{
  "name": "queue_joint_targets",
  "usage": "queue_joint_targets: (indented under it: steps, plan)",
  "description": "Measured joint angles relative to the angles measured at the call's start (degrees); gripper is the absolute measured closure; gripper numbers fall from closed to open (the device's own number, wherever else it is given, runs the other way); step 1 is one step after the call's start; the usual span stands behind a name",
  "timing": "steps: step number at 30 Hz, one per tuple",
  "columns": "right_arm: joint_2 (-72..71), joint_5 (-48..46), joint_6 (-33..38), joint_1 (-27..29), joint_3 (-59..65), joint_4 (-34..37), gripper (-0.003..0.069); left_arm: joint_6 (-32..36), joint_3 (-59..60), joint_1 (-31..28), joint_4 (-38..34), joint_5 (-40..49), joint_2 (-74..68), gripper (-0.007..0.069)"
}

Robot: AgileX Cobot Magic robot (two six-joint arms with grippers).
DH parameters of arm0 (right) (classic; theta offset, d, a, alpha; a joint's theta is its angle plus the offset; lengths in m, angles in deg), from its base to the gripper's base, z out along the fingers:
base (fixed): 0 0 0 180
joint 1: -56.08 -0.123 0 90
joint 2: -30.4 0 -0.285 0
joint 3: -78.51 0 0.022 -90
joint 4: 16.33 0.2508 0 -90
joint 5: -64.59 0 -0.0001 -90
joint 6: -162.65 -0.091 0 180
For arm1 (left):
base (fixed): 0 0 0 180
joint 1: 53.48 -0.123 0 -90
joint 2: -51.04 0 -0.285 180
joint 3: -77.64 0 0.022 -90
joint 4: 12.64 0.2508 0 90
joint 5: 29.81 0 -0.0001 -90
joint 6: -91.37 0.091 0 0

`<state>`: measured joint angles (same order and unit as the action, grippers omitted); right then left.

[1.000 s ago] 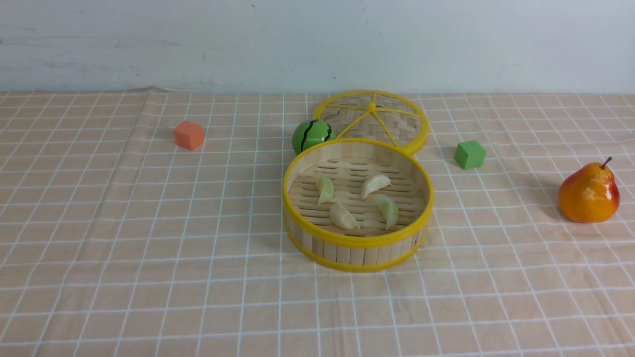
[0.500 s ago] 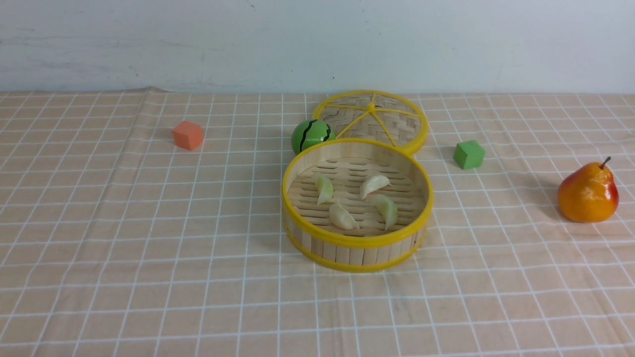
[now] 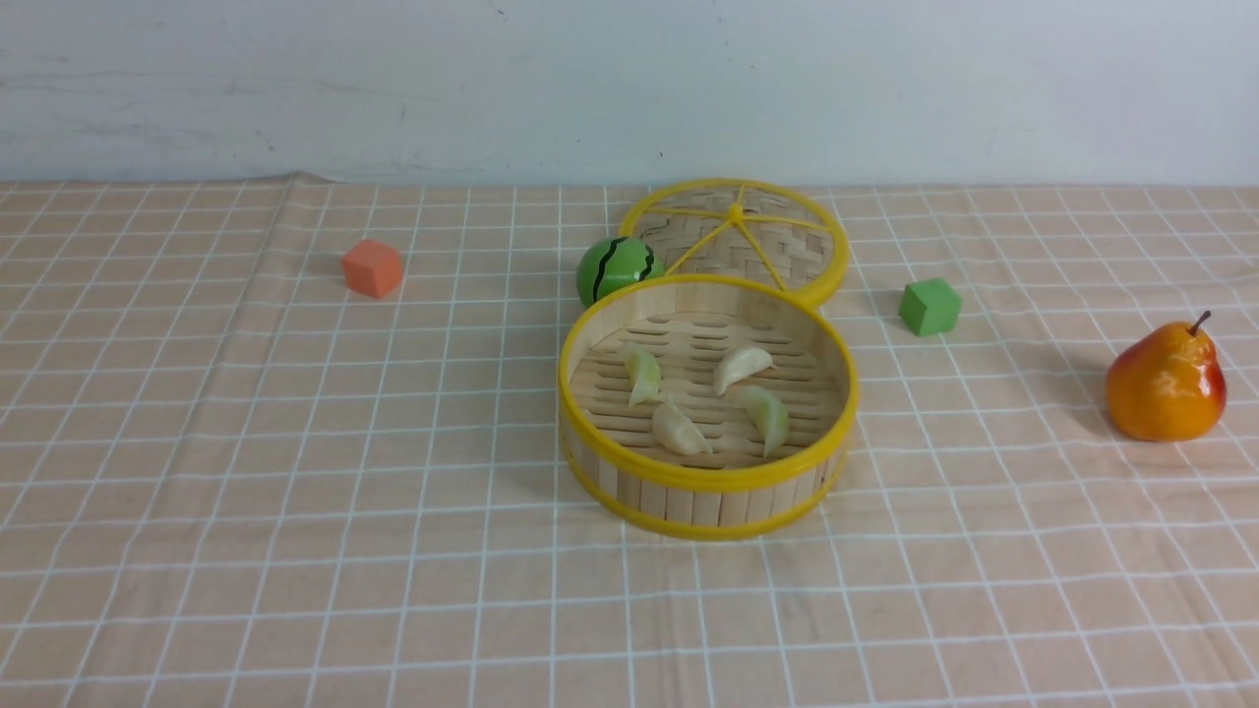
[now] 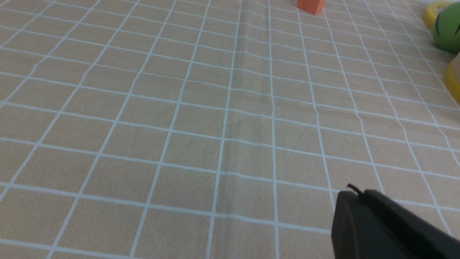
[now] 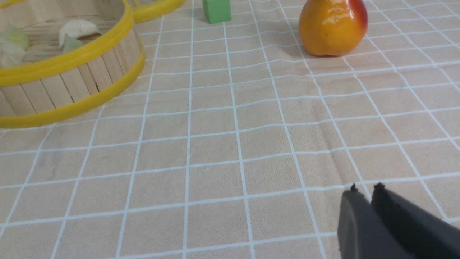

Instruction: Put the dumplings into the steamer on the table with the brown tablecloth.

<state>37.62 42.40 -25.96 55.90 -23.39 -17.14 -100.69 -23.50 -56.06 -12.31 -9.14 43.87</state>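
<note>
The steamer (image 3: 708, 479) stands at the middle of the table on the brown tablecloth (image 3: 295, 442). Several pale dumplings lie on its slatted bottom, among them one at the left (image 3: 643, 375), one at the back (image 3: 741, 366) and one at the front (image 3: 679, 429). The steamer's wall also shows in the right wrist view (image 5: 68, 86). Neither arm shows in the front view. My left gripper (image 4: 355, 192) is shut and empty above bare cloth. My right gripper (image 5: 364, 187) is shut and empty above cloth, away from the steamer.
The flat woven lid (image 3: 736, 239) lies behind the steamer, with a green striped ball (image 3: 617, 267) beside it. An orange cube (image 3: 373, 268) sits at the back left, a green cube (image 3: 929, 306) at the right, and a pear (image 3: 1167, 383) at the far right.
</note>
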Motion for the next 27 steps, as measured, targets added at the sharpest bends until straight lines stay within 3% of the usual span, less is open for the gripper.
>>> queue_joint_targets:
  steps: [27]
  plan:
    - [0.0,0.0,0.0,0.0,0.0,0.0,0.0554,0.1,0.0,0.0,0.0,0.0,0.0,0.0637]
